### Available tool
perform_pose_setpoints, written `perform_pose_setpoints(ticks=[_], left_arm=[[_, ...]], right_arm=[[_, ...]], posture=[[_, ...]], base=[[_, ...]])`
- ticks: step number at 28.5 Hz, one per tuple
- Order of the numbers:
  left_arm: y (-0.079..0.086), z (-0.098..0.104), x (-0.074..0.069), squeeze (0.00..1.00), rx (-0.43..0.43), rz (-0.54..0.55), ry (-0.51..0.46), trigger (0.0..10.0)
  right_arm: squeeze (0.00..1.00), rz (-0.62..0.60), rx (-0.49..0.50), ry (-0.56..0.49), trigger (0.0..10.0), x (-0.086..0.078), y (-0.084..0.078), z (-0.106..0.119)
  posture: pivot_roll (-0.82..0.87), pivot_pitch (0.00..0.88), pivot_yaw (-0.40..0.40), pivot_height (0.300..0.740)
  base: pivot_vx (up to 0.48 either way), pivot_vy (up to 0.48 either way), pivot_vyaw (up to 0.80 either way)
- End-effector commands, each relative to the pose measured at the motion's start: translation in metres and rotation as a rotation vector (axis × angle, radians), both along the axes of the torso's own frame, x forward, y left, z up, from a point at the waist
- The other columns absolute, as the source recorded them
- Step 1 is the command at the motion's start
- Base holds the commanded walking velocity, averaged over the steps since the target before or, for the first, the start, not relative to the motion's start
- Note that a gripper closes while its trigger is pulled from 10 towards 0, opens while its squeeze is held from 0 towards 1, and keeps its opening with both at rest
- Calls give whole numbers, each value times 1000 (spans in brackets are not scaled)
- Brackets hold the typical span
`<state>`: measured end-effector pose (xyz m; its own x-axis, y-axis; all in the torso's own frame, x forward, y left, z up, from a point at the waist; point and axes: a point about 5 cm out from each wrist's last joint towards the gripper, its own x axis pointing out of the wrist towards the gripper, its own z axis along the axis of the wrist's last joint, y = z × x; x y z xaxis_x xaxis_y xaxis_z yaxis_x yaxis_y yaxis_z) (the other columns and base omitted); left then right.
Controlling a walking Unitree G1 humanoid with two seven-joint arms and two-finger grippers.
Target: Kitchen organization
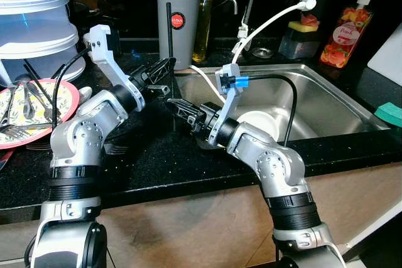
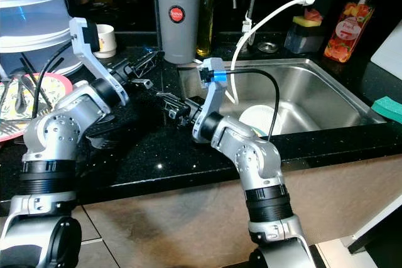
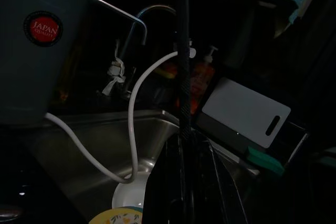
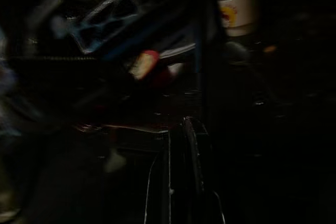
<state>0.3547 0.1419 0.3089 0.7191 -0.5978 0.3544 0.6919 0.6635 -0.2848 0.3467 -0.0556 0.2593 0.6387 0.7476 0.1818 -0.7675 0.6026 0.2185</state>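
Left end effector [image 1: 164,67] pinches a thin black straw-like rod [image 1: 169,32] upright over the worktop [image 1: 157,161], your right one [image 1: 179,108] looks closed and empty, and the plate of cutlery [image 1: 25,114] remains unsorted.

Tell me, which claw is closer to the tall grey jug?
Left. The left claw sits just beside the grey jug, near its base; the right claw is lower down, over the black counter.

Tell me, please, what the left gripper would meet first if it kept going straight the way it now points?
Probably the soap bottle. The left gripper points across the counter past the grey canister; its wrist view looks over the basin towards the soap bottle, with a thin black rod upright across the view. Depth is uncertain.
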Motion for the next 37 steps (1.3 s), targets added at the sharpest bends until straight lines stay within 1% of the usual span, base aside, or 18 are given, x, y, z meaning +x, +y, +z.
perform_pose_setpoints(ticks=[1, 2, 3, 5, 6, 7, 11, 12, 13, 14, 15, 16, 21, 24, 25, 26, 29, 37], left_arm=[[1, -2, -2, 0, 21, -14, -4, 0], [2, -2, -2, 0, 23, -16, -5, 0], [2, -2, -2, 0, 24, -18, -5, 0], [2, -2, -2, 0, 24, -18, -5, 0], [2, -2, -3, 0, 26, -22, -6, 0], [2, -2, -3, 0, 26, -22, -6, 0], [2, -2, -3, 0, 36, -33, -8, 0], [2, -2, -3, 0, 36, -33, -8, 0], [2, -3, -3, 0, 40, -31, -8, 0], [3, -3, -3, 0, 45, -28, -8, 0], [3, -3, -3, 0, 45, -28, -8, 0], [4, -3, -2, 0, 49, -26, -9, 0], [6, -5, -1, 0, 77, -14, -11, 0], [6, -6, -1, 0, 107, -33, -17, 0], [5, -6, -3, 0, 115, -47, -21, 0], [5, -6, -4, 0, 120, -64, -23, 0], [2, -7, -9, 0, 164, -108, -35, 0], [3, -11, -11, 0, 215, -113, -37, 0]], right_arm=[[0, -150, -61, -9, 6353, 13, -14, -5], [0, -170, -60, -12, 10000, 14, -17, -5], [243, -169, -52, -17, 10000, 15, -18, -4], [243, -161, -44, -20, 10000, 14, -18, -3], [1000, -133, -31, -28, 10000, 13, -18, -1], [1000, -133, -31, -28, 10000, 13, -18, -1], [1000, 12, 14, -76, 10000, 1, -12, 8], [1000, 12, 14, -76, 10000, 1, -12, 8], [1000, 97, 15, -107, 10000, -7, -9, 12], [1000, 150, 7, -127, 10000, -12, -7, 14], [1000, 150, 7, -127, 10000, -12, -7, 14], [1000, 186, 1, -140, 10000, -16, -6, 15], [1000, 311, -48, -211, 10000, -31, -5, 22], [1000, 323, -175, -261, 10000, -33, -9, 17], [227, 314, -209, -267, 10000, -32, -11, 14], [0, 302, -230, -268, 10000, -30, -13, 12], [0, 267, -250, -279, 10000, -27, -16, 11], [0, 207, -237, -285, 10000, -21, -19, 16]], posture=[[121, 61, -38, 740], [121, 61, -38, 740], [123, 62, -40, 740], [123, 62, -40, 740], [121, 62, -40, 740], [121, 62, -40, 740], [121, 62, -42, 740], [121, 62, -42, 740], [120, 61, -42, 740], [118, 61, -41, 740], [118, 61, -41, 740], [118, 61, -41, 740], [114, 59, -41, 740], [114, 58, -43, 740], [115, 59, -44, 740], [115, 59, -44, 740], [115, 56, -47, 740], [116, 50, -50, 740]], base=[[0, 0, 0], [0, 0, 0], [0, 0, 0], [0, 0, 0], [0, 0, 0], [0, 0, 0], [0, 0, 0], [0, 0, 0], [0, 0, 0], [0, 0, 0], [0, 0, 0], [0, 0, 0], [0, 0, 0], [0, 0, 0], [0, 0, 0], [0, 0, 0], [0, 0, 0], [0, 0, 0]])
